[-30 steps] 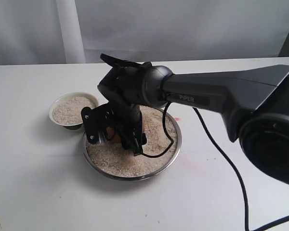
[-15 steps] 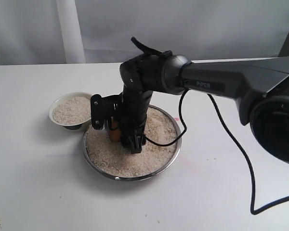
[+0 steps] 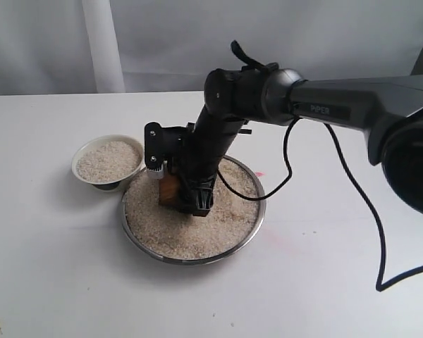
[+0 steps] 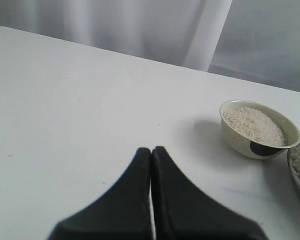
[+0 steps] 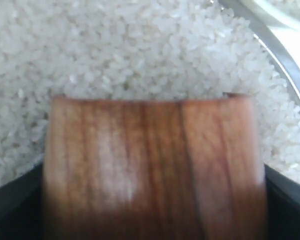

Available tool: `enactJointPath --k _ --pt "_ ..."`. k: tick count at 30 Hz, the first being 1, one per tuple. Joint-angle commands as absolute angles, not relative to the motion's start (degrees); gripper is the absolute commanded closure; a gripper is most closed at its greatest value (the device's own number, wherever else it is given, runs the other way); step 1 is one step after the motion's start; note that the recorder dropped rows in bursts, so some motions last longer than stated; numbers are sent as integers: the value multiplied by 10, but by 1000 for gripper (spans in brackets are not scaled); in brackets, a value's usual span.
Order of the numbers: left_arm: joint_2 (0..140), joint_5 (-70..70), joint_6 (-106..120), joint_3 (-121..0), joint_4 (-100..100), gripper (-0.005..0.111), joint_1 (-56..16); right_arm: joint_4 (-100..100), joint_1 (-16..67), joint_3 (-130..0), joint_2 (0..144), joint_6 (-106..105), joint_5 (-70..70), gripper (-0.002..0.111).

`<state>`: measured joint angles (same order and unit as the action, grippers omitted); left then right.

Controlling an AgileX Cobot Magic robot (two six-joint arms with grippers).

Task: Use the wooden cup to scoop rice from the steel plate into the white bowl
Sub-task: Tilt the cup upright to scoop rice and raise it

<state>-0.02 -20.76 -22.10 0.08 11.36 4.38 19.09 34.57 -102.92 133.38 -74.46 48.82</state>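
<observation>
The steel plate (image 3: 256, 224) sits mid-table, heaped with rice (image 3: 197, 236). My right gripper (image 3: 178, 189) reaches down into it, shut on the wooden cup (image 3: 170, 189), whose mouth presses into the grains. In the right wrist view the cup (image 5: 155, 165) fills the near field between the dark fingers (image 5: 10, 195), with rice (image 5: 130, 50) beyond and the plate's rim (image 5: 285, 60) at one corner. The white bowl (image 3: 108, 161) stands left of the plate and holds rice. The left wrist view shows the bowl (image 4: 257, 129) ahead of my left gripper (image 4: 151, 150), which is shut and holds nothing.
The white tabletop (image 3: 56, 282) spreads around both vessels. A black cable (image 3: 352, 190) trails from the right arm across the table to the right edge. A pale curtain (image 3: 99, 42) hangs behind the table. A faint pink mark (image 3: 259, 174) lies beside the plate.
The right arm has turned its gripper, keeping the cup in much the same spot in the rice near the plate's left side. The bowl and plate have stayed put.
</observation>
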Motion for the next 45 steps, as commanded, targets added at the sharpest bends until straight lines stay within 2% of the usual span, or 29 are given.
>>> enactJointPath --k 1,14,24,33,34,36,45 --pt "0 -204 -222 0 110 107 40 267 320 -998 1324 -844 485 108" --pt "0 -204 -223 0 110 107 40 495 278 -958 1324 -1062 509 108" --pt "0 -204 -222 0 110 107 40 627 246 -958 1324 -1074 513 108" --pt "0 -204 -223 0 110 107 40 605 243 -958 1324 -1074 513 108" --pt "0 -204 -223 0 110 107 40 613 243 -958 1324 -1155 601 108" --pt "0 -204 -223 0 110 107 40 672 240 -958 1317 -1163 630 108" --pt "0 -204 -222 0 110 107 40 666 269 -958 1261 -1134 561 108"
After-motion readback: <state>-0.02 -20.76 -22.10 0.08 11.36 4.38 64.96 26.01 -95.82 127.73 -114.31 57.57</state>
